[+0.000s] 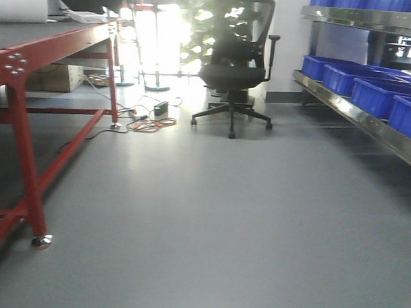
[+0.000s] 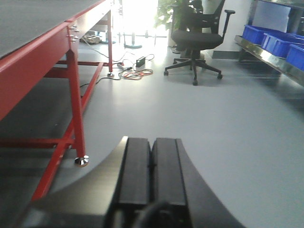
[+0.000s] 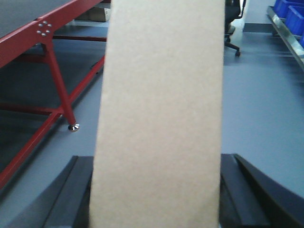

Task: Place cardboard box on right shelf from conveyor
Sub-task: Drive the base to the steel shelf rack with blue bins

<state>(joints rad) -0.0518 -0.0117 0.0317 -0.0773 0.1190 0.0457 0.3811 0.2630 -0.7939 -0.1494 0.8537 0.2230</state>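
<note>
Right gripper (image 3: 156,192): black fingers (image 3: 71,194) clamped on the two narrow sides of the cardboard box (image 3: 159,109). The box is upright, off every surface, with grey floor (image 1: 209,216) below it, and it fills the middle of the right wrist view. Left gripper (image 2: 151,164): fingers pressed together with nothing between them, idle.

Step in hand, my read: carrying to the shelf. The box is lifted and placement is not yet done. The right shelf (image 1: 346,109) is off to the right, well apart from the box.

Doing it well:
- Squeeze firmly, since the smooth faces could slip.
- Hold the box upright and face the shelf squarely.
- Raise the box above the shiny front lip before pushing in.
- Set it flat, then release.

The box hides most of the right wrist view, so the front camera looks like the better guide.

In the way: blue bins (image 1: 374,97) sit side by side on the lower level, so a gap has to be found. The upper level (image 1: 364,17) shows too, and blue bins stand side by side on it.

Around: red-framed table (image 1: 31,55) on the left, its foot (image 1: 41,241) near the path. A black office chair (image 1: 234,66) is ahead. Cables and a power brick (image 1: 152,118) lie on the floor by the table, and a plant (image 1: 212,23) stands behind the chair. I cannot pick out a conveyor.
</note>
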